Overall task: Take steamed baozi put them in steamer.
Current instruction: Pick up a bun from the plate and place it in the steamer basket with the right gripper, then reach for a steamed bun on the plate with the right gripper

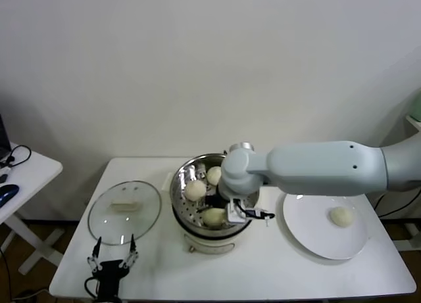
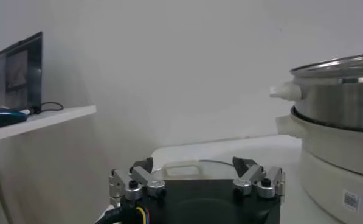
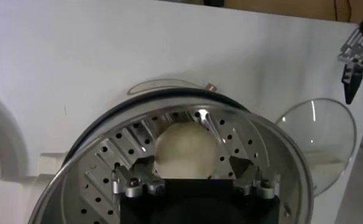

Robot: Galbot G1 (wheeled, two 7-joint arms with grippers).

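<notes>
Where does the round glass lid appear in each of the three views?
Head view: the glass lid lies flat on the table, on the robot's left of the steamer.
Left wrist view: its handle and rim show just beyond the left gripper.
Right wrist view: it lies beside the steamer.
Shared landmark: the steamer.

A plain white wall (image 1: 197, 66) backs the white table (image 1: 263, 277), a side desk (image 1: 26, 168) beside it.

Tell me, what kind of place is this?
Probably a lab or office corner set up for cooking trials: a white table with a steamer, bare white wall, and a side desk holding a laptop.
</notes>
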